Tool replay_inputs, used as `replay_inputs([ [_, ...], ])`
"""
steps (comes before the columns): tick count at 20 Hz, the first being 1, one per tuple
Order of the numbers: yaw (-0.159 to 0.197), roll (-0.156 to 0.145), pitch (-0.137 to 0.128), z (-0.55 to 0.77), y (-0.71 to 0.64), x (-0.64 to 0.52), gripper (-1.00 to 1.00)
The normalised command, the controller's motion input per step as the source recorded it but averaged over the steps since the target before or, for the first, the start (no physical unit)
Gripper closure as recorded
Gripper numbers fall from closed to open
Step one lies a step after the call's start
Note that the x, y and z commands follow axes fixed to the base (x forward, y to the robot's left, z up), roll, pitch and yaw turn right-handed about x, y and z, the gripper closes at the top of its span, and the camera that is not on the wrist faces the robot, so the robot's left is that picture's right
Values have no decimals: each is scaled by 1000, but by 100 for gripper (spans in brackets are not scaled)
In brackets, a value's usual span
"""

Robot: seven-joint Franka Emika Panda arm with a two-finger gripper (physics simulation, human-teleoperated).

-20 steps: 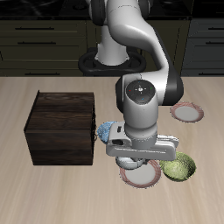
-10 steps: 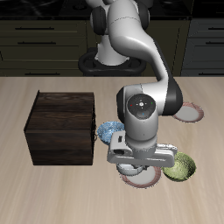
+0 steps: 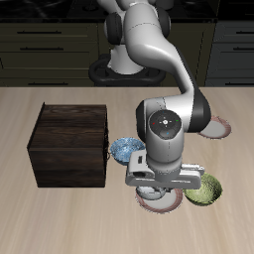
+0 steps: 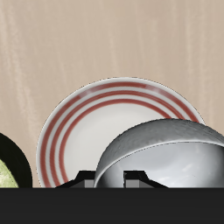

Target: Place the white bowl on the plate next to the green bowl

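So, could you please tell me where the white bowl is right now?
The white bowl sits at the hand, over the red-rimmed plate beside the green bowl, near the table's front edge.

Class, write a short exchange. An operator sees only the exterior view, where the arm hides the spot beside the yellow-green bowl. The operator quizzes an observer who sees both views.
Operator: Where is the small white bowl with a greyish rim?
Observer: At the fingers, overlapping the plate's rim.
Operator: Is the round red-rimmed plate free?
Observer: Its white centre is partly covered by the white bowl.
Operator: And the yellow-green bowl?
Observer: Beside the plate, with a strip of table between them.
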Motion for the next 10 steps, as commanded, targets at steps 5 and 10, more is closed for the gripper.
replay_inputs([
  [5,-21,46,1,107,54,-103,-100],
  [10,-1,24,-36,175,58,-180,-100],
])
